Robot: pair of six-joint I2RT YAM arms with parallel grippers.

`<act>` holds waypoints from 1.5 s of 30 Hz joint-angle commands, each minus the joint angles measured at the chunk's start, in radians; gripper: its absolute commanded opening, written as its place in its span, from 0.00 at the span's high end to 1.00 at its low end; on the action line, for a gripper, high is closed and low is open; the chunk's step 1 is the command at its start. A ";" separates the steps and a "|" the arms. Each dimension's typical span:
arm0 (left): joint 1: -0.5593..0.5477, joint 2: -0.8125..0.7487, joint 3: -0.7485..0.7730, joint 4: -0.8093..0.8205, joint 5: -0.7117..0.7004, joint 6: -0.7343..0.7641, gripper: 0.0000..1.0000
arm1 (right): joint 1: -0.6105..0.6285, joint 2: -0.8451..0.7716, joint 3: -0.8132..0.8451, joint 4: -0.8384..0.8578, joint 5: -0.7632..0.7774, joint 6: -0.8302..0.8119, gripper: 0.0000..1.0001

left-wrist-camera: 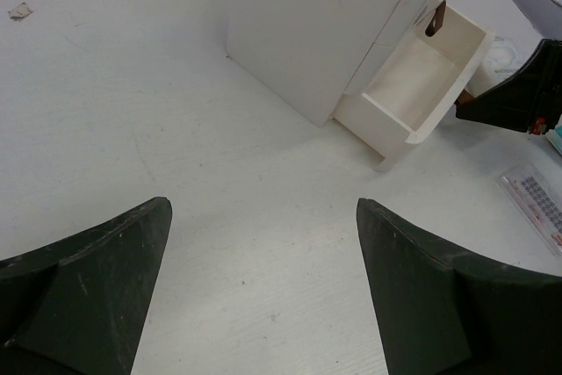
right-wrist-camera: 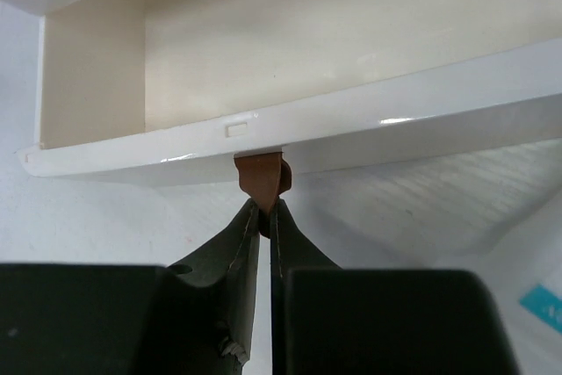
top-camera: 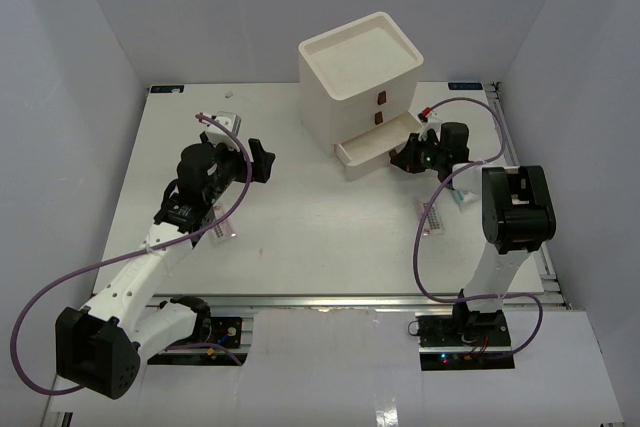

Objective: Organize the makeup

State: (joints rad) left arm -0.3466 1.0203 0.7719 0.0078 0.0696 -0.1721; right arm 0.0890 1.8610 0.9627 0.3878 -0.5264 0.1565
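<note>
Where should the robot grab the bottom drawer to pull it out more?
By the little brown handle in the middle of the front of the bottom drawer, coming straight at it from the front. That front is flat and smooth, so the thin tab is the only bit sticking out to pinch. The right pincer is shut on it just that way.
</note>
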 commanded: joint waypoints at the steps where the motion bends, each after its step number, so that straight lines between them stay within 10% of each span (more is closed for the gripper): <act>1: 0.004 -0.022 0.010 0.011 0.001 0.008 0.02 | -0.029 -0.095 -0.044 -0.024 -0.040 -0.064 0.92; 7: 0.004 -0.028 0.009 0.011 -0.002 0.008 0.02 | -0.044 -0.134 -0.078 -0.082 -0.060 -0.108 0.91; 14: 0.004 -0.032 0.009 0.012 0.007 0.005 0.02 | -0.046 -0.187 -0.050 -0.212 -0.071 -0.211 0.39; 27: 0.004 -0.072 0.007 0.012 0.032 -0.006 0.02 | -0.046 -0.458 0.037 -0.703 0.056 -0.618 0.13; 45: 0.004 -0.112 0.003 0.021 0.078 -0.028 0.02 | -0.070 -0.440 0.042 -0.986 0.207 -0.782 0.10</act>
State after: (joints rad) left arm -0.3466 0.9374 0.7719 0.0090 0.1186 -0.1872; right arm 0.0203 1.3969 1.0009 -0.5020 -0.3757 -0.5610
